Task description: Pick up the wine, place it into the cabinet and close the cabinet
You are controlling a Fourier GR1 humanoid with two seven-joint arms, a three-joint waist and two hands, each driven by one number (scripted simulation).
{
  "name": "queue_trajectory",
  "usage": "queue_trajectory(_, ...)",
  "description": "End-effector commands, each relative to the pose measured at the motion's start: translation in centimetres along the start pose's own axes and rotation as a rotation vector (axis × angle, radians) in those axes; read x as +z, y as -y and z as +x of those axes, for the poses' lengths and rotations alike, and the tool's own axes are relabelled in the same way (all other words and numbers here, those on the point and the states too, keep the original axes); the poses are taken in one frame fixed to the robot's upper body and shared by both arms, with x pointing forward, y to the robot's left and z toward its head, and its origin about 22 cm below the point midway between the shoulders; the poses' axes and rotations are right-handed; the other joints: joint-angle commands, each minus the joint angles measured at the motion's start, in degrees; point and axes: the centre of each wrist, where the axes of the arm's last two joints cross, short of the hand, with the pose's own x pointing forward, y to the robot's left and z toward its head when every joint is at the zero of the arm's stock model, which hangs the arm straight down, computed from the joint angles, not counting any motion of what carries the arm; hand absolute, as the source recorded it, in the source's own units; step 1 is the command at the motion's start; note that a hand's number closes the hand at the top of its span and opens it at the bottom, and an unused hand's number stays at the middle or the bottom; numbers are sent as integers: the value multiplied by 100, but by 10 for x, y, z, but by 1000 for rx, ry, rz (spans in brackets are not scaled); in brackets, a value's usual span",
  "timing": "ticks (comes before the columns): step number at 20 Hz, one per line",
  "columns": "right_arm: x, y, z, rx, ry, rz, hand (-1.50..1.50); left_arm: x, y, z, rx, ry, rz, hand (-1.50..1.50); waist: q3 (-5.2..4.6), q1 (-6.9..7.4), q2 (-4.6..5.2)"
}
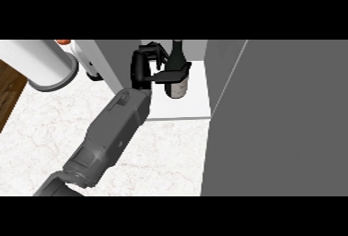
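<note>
Wine bottle (177, 69) stands upright on the pale shelf (180, 108) of the open cabinet (272, 120), dark glass with a light label low on its body. One black hand (151, 64) is at the bottle's left side, its thumb stretched across the bottle's middle and its fingers curled up beside the neck; it seems to clasp the bottle, though the fingers behind the glass are hard to make out. The grey forearm (108, 138) runs from the lower left edge up across the white marbled worktop (163, 156) to the shelf. Which arm this is cannot be told from the view. A large grey cabinet door (285, 138) fills the right side. At the upper left stands a white roll on a grey round base (51, 69), with a strip of wood (10, 92) at the far left edge.
</note>
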Motion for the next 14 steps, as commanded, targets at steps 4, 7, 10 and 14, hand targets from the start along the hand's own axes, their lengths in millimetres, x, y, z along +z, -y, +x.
queue_trajectory(4, 19, -1, 18, -49, 31, 57, -150, -5, -4, -7, 2, 7, 17, 150, -2, -94, 30)
queue_trajectory(7, -1, -8, 3, -61, 60, 36, -150, -18, -11, -1, 50, -58, 62, 150, -3, -104, 66)
queue_trajectory(10, 1, -5, 10, -53, 42, 61, -150, -21, -9, 3, 113, -68, 87, 150, -5, -107, 61)
queue_trajectory(14, 17, -8, 8, -65, 49, 72, -150, -17, -1, 1, 161, -98, 112, 150, 1, -232, 61)
